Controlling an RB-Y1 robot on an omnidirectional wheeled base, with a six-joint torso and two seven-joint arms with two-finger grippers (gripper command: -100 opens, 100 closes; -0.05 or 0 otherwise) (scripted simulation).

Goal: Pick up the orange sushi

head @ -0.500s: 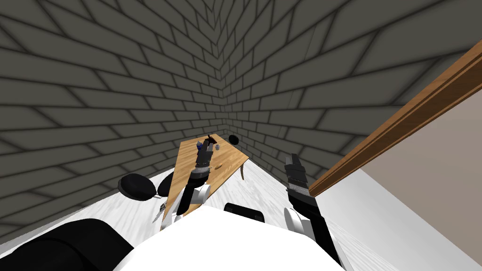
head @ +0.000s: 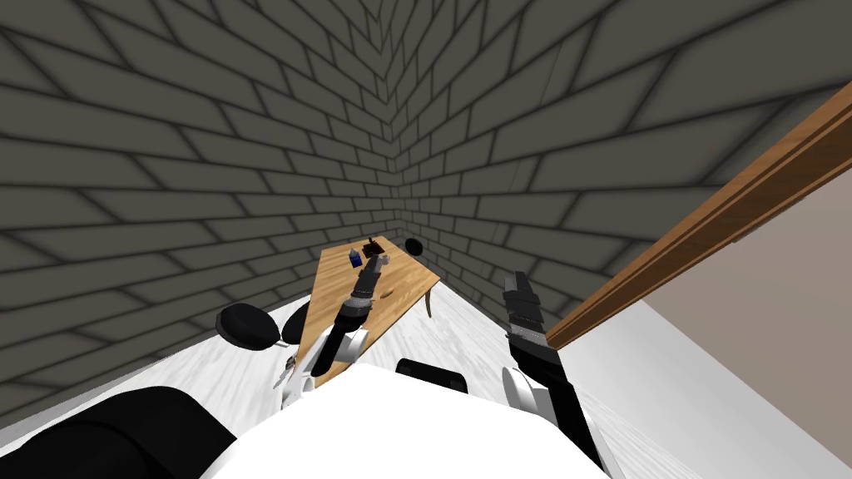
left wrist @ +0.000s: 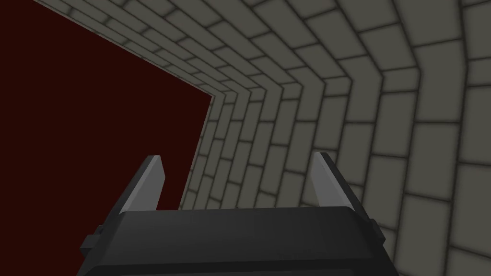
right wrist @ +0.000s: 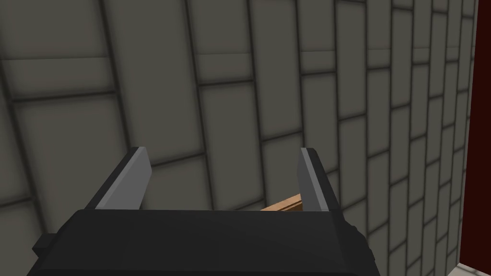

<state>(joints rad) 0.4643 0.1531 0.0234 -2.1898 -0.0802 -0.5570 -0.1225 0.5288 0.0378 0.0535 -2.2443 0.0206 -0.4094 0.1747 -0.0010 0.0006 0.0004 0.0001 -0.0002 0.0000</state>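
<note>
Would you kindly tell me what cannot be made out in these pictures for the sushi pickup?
Sushi: in the head view the items on the wooden table are too small to name; an orange-brown spot may be it.
Left gripper: its height over the table is unclear, too small in the head view.
Left wrist view: faces a brick wall and dark red plane, not the table.

Left gripper (head: 374,264) hung over the light brown wooden table (head: 408,283); small blue object (head: 355,259) sat just beside the jaws, dark brown object (head: 374,248) just beyond them.
</note>
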